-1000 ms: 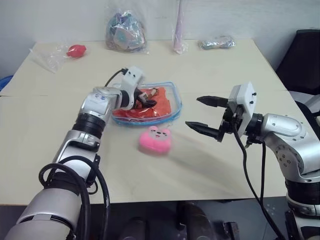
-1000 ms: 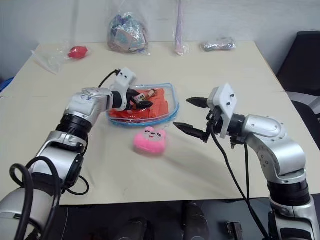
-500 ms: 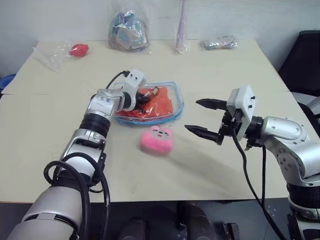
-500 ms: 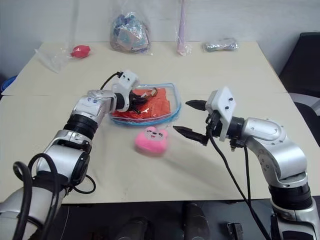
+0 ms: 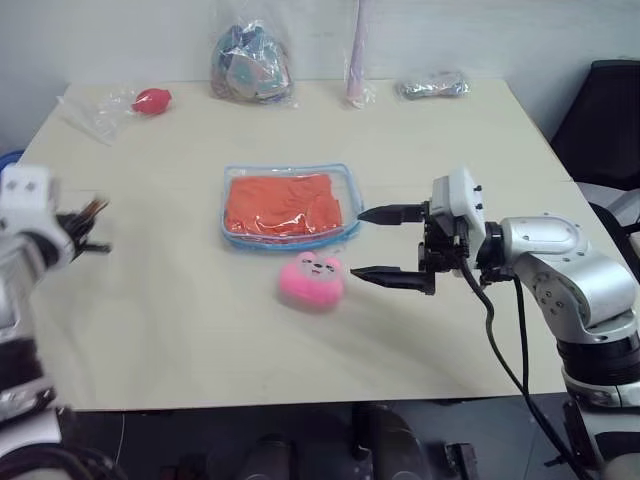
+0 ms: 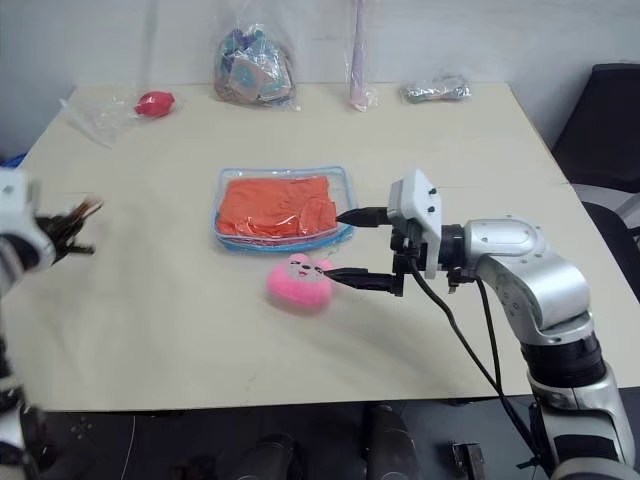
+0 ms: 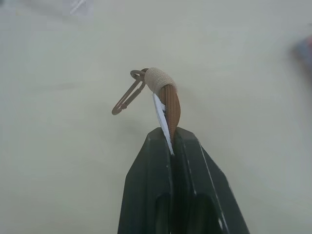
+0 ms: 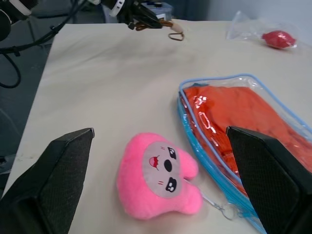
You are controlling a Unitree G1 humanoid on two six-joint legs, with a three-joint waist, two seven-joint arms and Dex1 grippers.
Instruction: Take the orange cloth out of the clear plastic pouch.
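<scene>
The clear plastic pouch [image 5: 347, 188] with light blue trim lies flat at the table's middle. The orange cloth [image 5: 280, 203] is inside it, wrinkled and spread out. My left gripper [image 5: 86, 226] is far off at the table's left side, shut on a small brown strap [image 7: 168, 99] with a metal clasp [image 7: 126, 96]. My right gripper [image 5: 359, 243] stands open just right of the pouch, pointing left. One finger is level with the pouch's right edge, the other is by the pink plush toy [image 5: 312, 280]. The right wrist view shows the cloth [image 8: 243, 119] behind the pouch's trim.
Along the far edge are a crinkly bag of small items [image 5: 250, 62], a red object in a clear bag [image 5: 152, 100], a tall pink wrapped item [image 5: 357, 70] and a grey packet [image 5: 435, 85]. A black chair [image 5: 610, 110] stands to the right of the table.
My left arm has left the pouch and swung far left, its gripper now shut on the brown strap. My right gripper has turned and shifted slightly left. The cloth has stayed in the pouch.
</scene>
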